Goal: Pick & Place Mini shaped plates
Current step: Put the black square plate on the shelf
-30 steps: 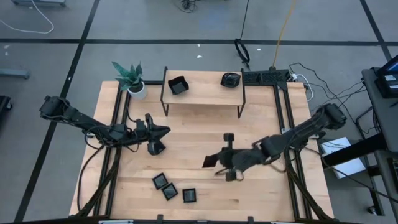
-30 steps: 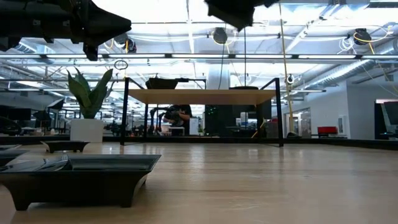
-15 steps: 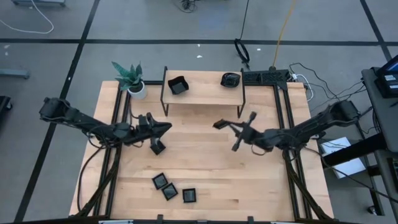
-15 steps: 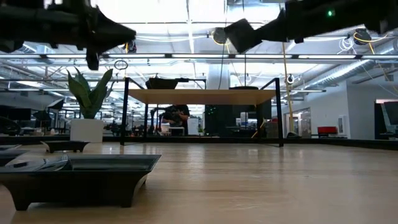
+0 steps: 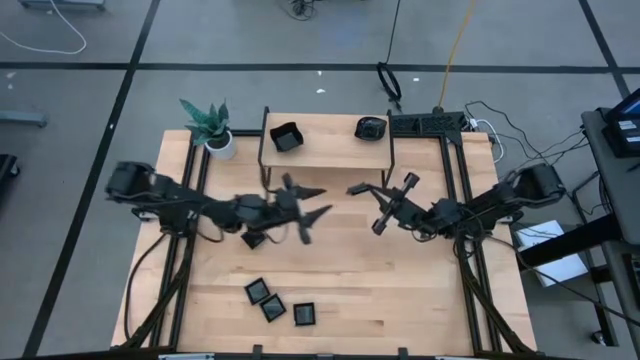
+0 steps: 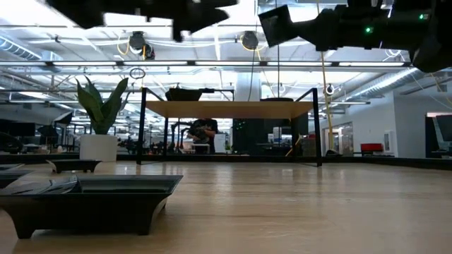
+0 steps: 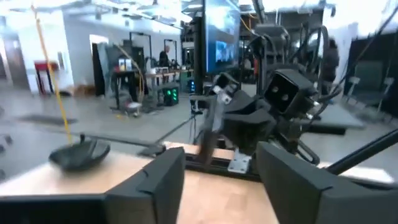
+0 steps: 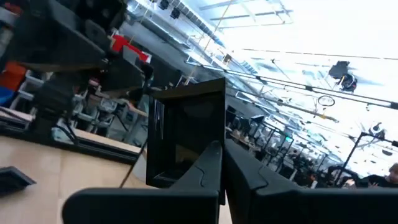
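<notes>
My right gripper (image 5: pixel 368 192) is shut on a square black mini plate (image 5: pixel 357 188) above the table's middle, just in front of the low shelf (image 5: pixel 330 150). My left gripper (image 5: pixel 318 205) hovers open and blurred a little to the left of it, facing it with nothing between its fingers (image 7: pixel 155 180). One square plate (image 5: pixel 287 137) and one rounded plate (image 5: pixel 371 127) rest on the shelf. Another plate (image 5: pixel 255 240) lies on the table under my left arm. Three more plates (image 5: pixel 273 307) lie flat near the front edge. My right gripper pinches one side wall of the square plate (image 8: pixel 208 152) between its two shut fingers (image 8: pixel 214 171). The fingers come about level from the table's right, slanting a little upward. The plate is lifted clear and stands on edge beyond the fingertips.
A potted green plant (image 5: pixel 210 125) stands at the far left corner. Black frame rails (image 5: pixel 190 200) run along the table's left and right sides. In the low view a plate (image 6: pixel 88 201) sits close at the near left. Bare wood lies between the arms and the front plates.
My right gripper has carried the plate from the table's near middle toward the shelf and tipped up from pointing down to about level. My left gripper has swung toward the table's right, up to the middle, and opened.
</notes>
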